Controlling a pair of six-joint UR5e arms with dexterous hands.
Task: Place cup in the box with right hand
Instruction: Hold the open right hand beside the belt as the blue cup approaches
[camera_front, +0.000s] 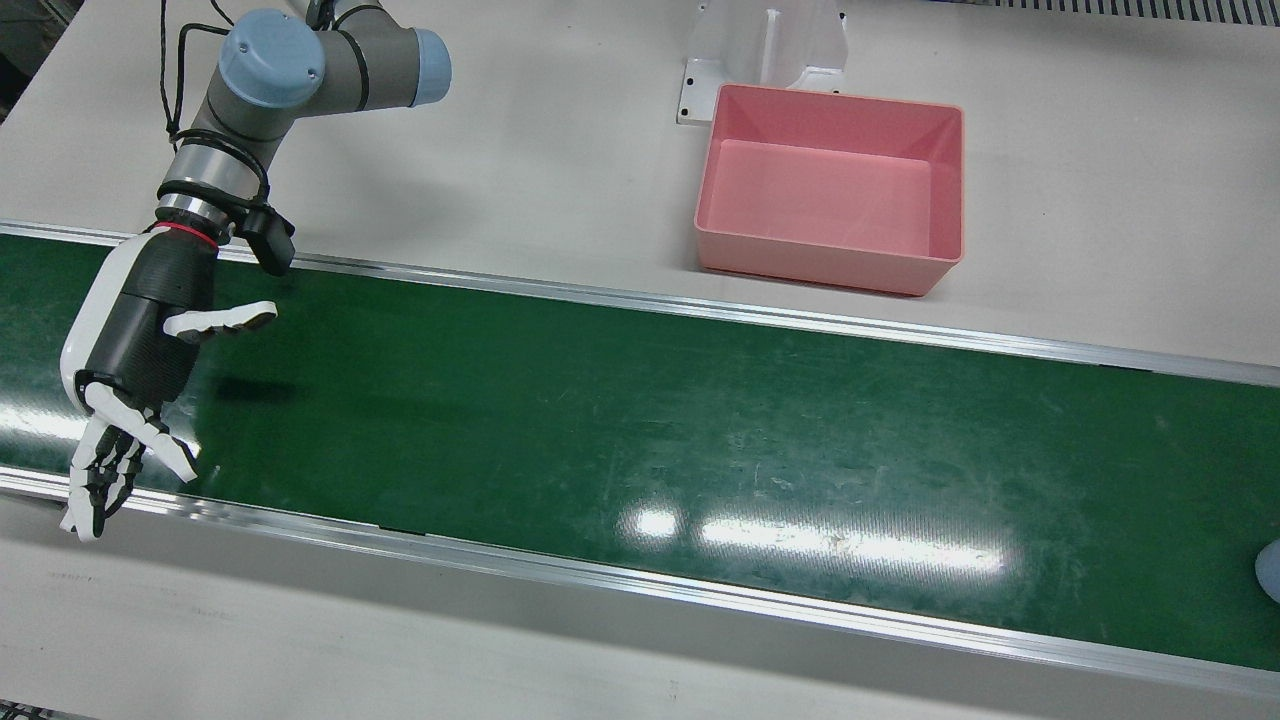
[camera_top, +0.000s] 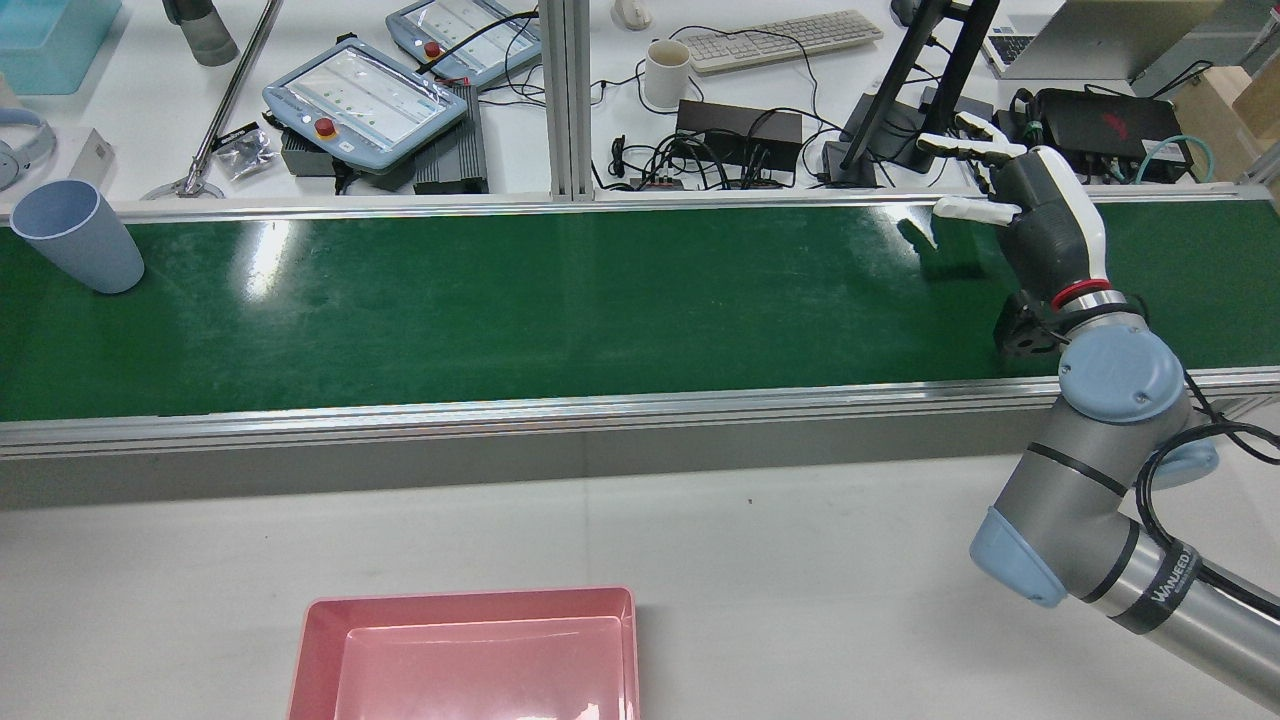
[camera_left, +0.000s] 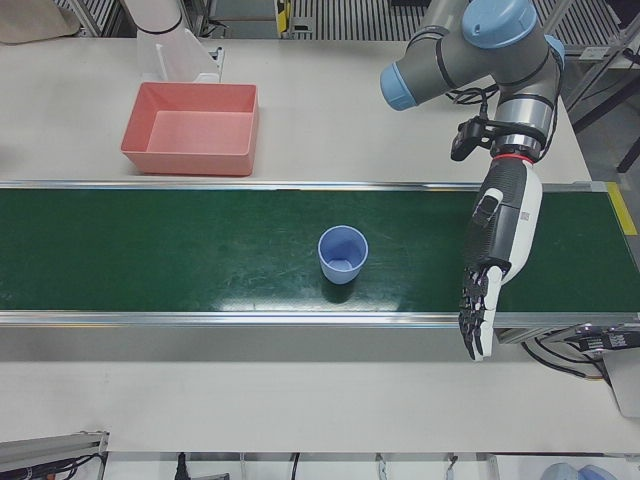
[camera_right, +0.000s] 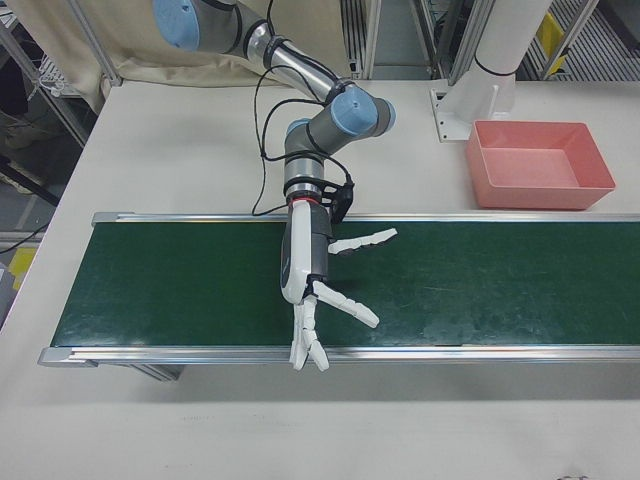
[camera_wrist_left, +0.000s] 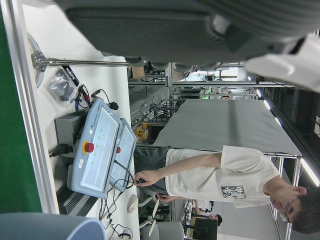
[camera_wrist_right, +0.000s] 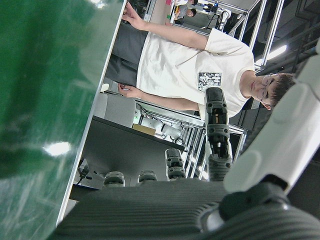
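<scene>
The pale blue cup (camera_left: 342, 255) stands upright and open on the green belt (camera_left: 200, 260). It also shows at the far left in the rear view (camera_top: 75, 235) and at the right edge of the front view (camera_front: 1270, 570). The pink box (camera_front: 830, 190) sits empty on the white table beside the belt, and also shows in the right-front view (camera_right: 540, 165). My right hand (camera_front: 130, 390) is open and empty, fingers spread, over the belt's other end, far from the cup. My left hand (camera_left: 495, 260) is open and empty over the belt, to the right of the cup in that view.
Aluminium rails (camera_front: 700, 590) run along both edges of the belt. A white arm pedestal (camera_front: 765, 50) stands right behind the box. Beyond the belt, a desk holds teach pendants (camera_top: 360, 100), cables and a white mug (camera_top: 667, 72). A person stands there.
</scene>
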